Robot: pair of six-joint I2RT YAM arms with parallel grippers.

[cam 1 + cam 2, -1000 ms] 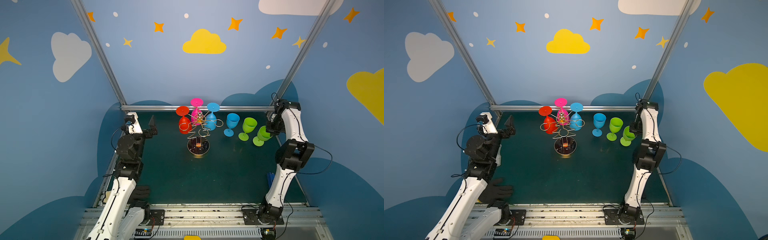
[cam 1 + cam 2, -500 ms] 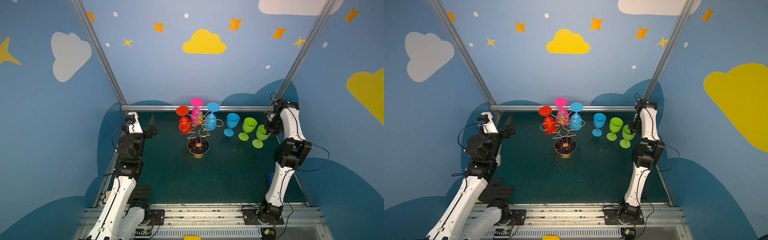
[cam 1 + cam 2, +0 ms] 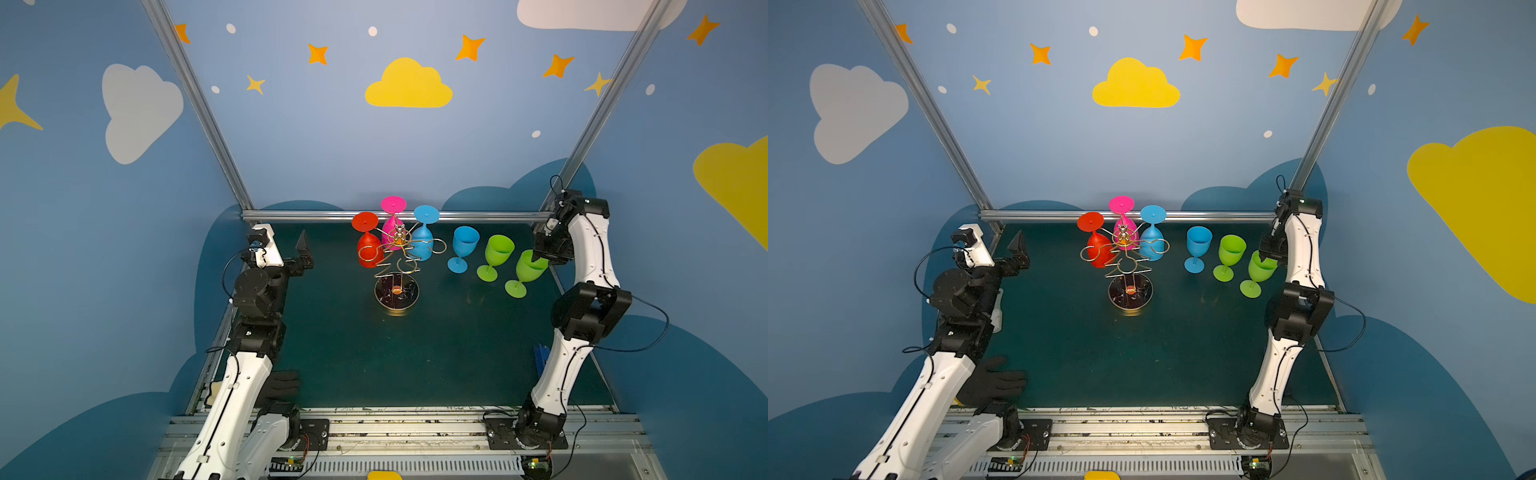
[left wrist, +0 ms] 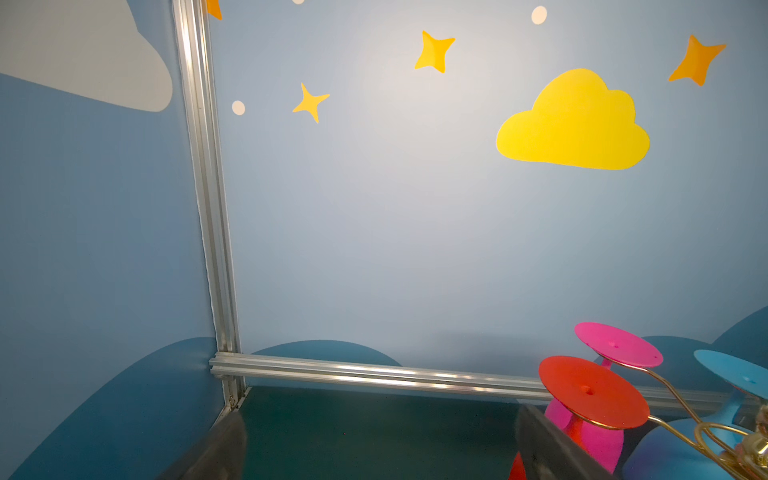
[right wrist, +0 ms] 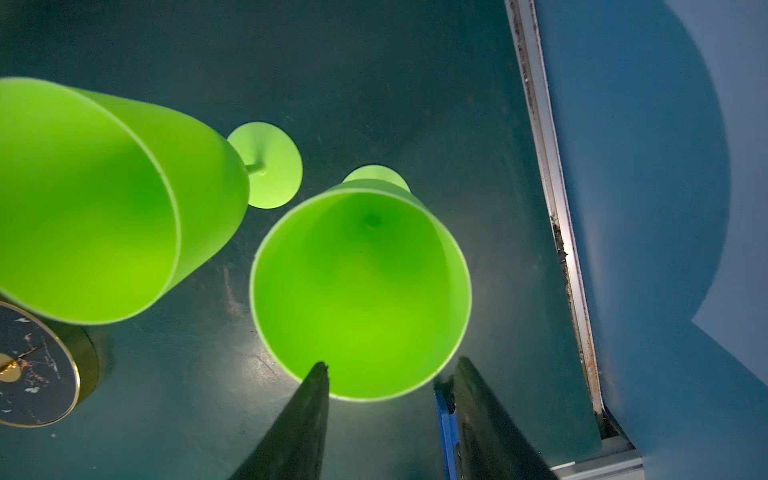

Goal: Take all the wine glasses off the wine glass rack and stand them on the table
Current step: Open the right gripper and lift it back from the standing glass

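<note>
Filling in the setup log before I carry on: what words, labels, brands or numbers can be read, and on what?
None: no readable text in any view.
wine glass rack: marbled base, no lettering.
green glass: plain, unmarked.
wall: cloud and star shapes only.
electronics at the front edge: any print too small to read.
</note>
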